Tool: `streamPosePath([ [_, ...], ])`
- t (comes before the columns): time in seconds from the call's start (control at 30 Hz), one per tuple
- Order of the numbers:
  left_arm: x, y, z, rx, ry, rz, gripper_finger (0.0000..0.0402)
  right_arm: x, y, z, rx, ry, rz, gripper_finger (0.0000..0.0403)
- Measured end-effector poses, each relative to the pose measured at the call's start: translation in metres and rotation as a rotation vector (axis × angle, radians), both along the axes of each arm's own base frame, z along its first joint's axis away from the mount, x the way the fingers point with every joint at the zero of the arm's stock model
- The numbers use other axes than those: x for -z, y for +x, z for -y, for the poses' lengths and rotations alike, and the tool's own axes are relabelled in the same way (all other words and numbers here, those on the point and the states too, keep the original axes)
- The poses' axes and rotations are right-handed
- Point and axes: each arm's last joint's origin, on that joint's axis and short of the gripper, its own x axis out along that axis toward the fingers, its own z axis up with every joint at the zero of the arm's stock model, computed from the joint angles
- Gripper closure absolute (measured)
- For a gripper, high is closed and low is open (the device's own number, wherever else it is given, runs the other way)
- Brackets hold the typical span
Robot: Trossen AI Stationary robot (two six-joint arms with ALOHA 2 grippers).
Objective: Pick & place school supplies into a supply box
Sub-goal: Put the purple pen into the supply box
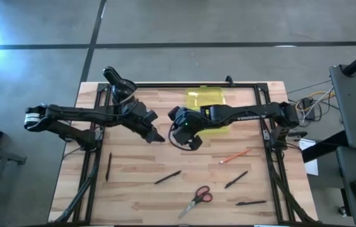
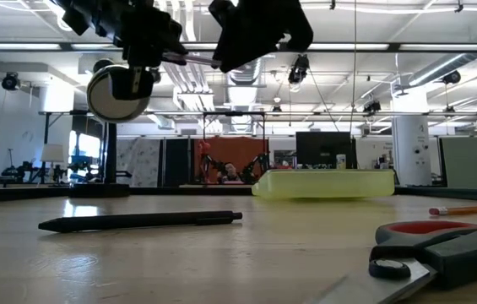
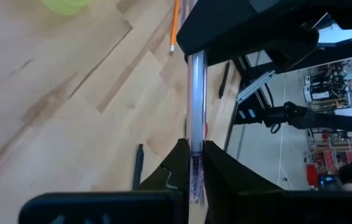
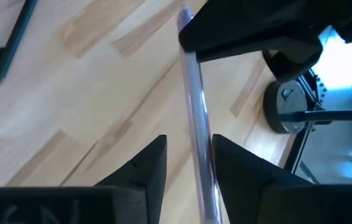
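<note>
A translucent pink-purple pen (image 3: 196,93) hangs level in the air between my two grippers over the table's middle. My left gripper (image 3: 195,158) is shut on one end of it. My right gripper (image 4: 189,155) is open, and its fingers stand on either side of the pen's (image 4: 199,130) other stretch. In the high view the left gripper (image 1: 155,135) and the right gripper (image 1: 178,130) nearly meet. The yellow-green supply box (image 1: 206,99) lies at the far edge, partly under my right arm. My left gripper pinches the pen near one end (image 3: 195,146) between its two fingers, which lie across the shaft. The pen is lifted clear of the table and runs level toward the right gripper (image 2: 259,29). My right gripper: I cannot tell whether a finger touches the pen.
On the near half lie several black pens (image 1: 167,177) (image 1: 109,166) (image 1: 235,180), an orange pencil (image 1: 235,155) and red-handled scissors (image 1: 196,198). In the low view the box (image 2: 322,184) sits beyond a black pen (image 2: 141,221) and the scissors (image 2: 441,245). A black frame borders the table.
</note>
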Motion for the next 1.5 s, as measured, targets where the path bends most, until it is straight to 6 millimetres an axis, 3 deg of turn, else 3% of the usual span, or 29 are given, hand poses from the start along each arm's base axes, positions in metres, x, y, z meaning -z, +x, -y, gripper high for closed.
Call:
streamPosePath([
  [0.13,0.000,0.000,0.000,0.008,-0.003,0.002,0.0393,-0.002,-0.001,0.000,0.001,0.001,0.009,0.0305],
  [0.37,-0.001,0.001,0.000,0.016,0.012,0.023,0.0368,-0.002,-0.002,0.000,0.038,0.034,0.002,0.0378],
  [0.8,-0.001,0.001,-0.007,-0.050,0.114,0.038,0.0356,0.003,-0.010,0.009,0.143,0.107,-0.087,0.0377],
  [0.97,-0.002,0.001,-0.008,-0.048,0.194,0.051,0.0319,0.007,-0.017,0.016,0.195,0.172,-0.164,0.0377],
  [1.17,-0.002,0.001,-0.008,-0.020,0.247,0.063,0.0278,0.020,-0.029,0.042,0.322,0.339,-0.284,0.0377],
  [1.5,-0.002,0.001,-0.009,-0.033,0.297,0.063,0.0273,0.062,-0.064,0.104,0.559,0.499,-0.423,0.0377],
])
